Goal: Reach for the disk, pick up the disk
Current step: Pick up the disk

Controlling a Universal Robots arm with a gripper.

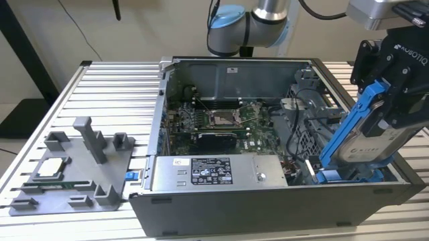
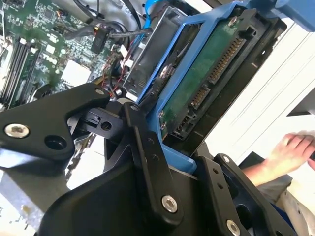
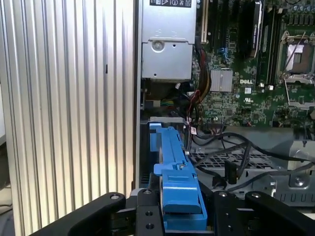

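In the second wrist view the black gripper [image 2: 147, 162] fills the foreground, its jaws closed on the disk [image 2: 202, 83], pressing the blue rails that frame it. The drive's green circuit board and its row of connector pins face the camera, and the blue frame runs around them. Past the disk, a person's hand [image 2: 290, 150] rests at the edge of the picture.

In the first wrist view the same blue rail [image 3: 179, 191] sits clamped between the black fingers [image 3: 147, 211], edge-on, with black cables [image 3: 236, 157] and the green motherboard [image 3: 246, 73] beyond it, and a grey power supply [image 3: 166, 49] farther off beside the ribbed table [image 3: 69, 98].

In the exterior view the gripper [image 1: 395, 85] holds the disk [image 1: 365, 135] tilted steeply, its upper end raised above the open computer case [image 1: 268, 211] at the exterior view's right, its lower end still down at the blue bay in the case's near corner. The white label shows on the silver face. Deeper in the case lies the motherboard with its processor socket [image 1: 221, 118]. Well apart, at the exterior view's left, a grey holder [image 1: 74, 170] stands on the table with a small square chip [image 1: 52, 168] lying in it.
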